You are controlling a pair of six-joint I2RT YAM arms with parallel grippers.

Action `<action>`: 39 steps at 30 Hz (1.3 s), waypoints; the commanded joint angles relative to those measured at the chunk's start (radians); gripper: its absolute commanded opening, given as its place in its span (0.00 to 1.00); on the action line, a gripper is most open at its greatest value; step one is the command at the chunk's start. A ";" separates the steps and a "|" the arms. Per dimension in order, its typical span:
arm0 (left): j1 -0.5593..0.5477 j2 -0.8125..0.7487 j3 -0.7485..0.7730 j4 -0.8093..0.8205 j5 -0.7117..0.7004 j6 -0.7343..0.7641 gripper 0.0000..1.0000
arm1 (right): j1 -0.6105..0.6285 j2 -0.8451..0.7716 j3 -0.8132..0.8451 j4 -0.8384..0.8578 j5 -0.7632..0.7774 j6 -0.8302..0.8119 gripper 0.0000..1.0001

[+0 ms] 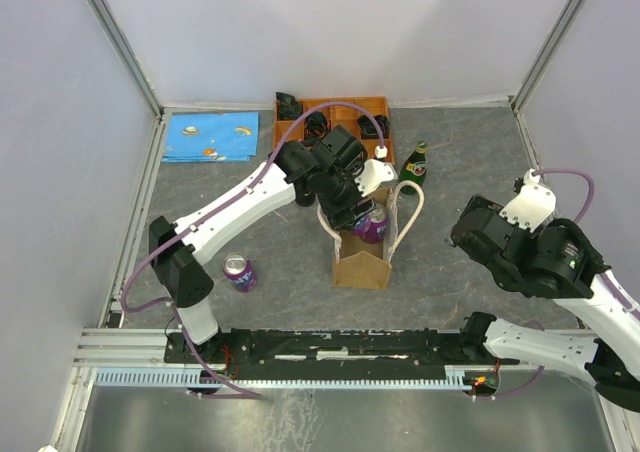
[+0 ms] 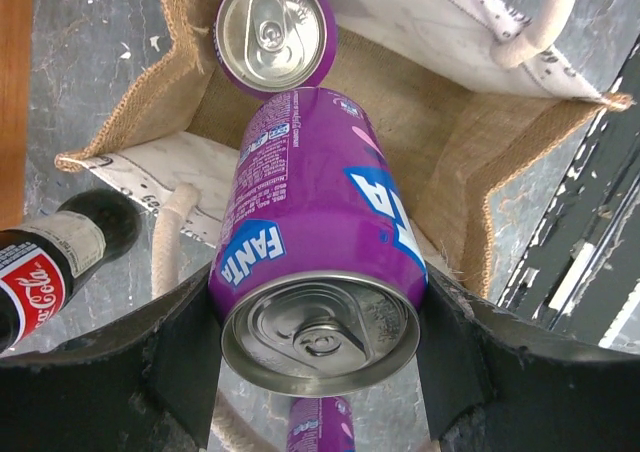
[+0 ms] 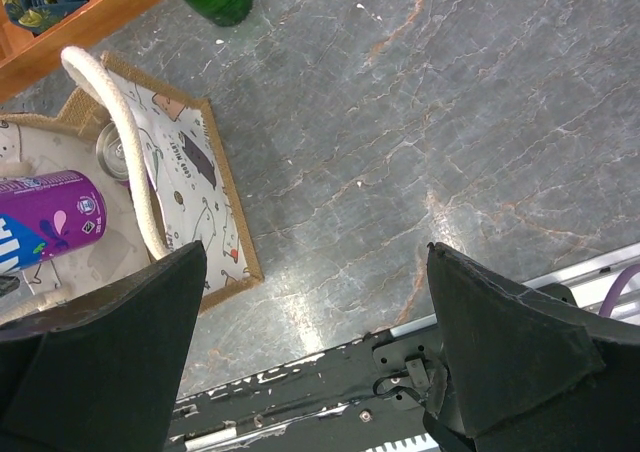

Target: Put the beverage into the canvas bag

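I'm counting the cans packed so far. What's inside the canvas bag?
One purple can stands upright in the canvas bag. The Fanta can held by the left gripper covers much of the floor beneath.

We see our left gripper (image 2: 318,347) squeezing a purple Fanta drink can (image 2: 315,232) between its two black fingers (image 2: 175,367). The can hangs over the open tan canvas bag (image 2: 480,142). Another purple can with a shiny silver top (image 2: 275,32) stands inside the bag. A dark glass Coca-Cola bottle (image 2: 45,272) is just beside the bag.
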 commanded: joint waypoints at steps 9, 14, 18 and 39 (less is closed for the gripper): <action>-0.001 0.082 0.029 0.009 -0.072 0.126 0.03 | 0.001 0.004 0.047 -0.024 0.042 0.020 0.99; -0.001 0.097 0.001 0.027 -0.103 0.144 0.03 | 0.002 -0.001 0.056 -0.041 0.047 0.029 0.99; 0.000 0.124 0.002 0.032 -0.110 0.141 0.03 | 0.001 0.003 0.064 -0.051 0.053 0.032 0.99; 0.000 0.288 0.082 0.050 -0.167 0.141 0.13 | 0.001 -0.027 0.071 -0.112 0.070 0.082 0.99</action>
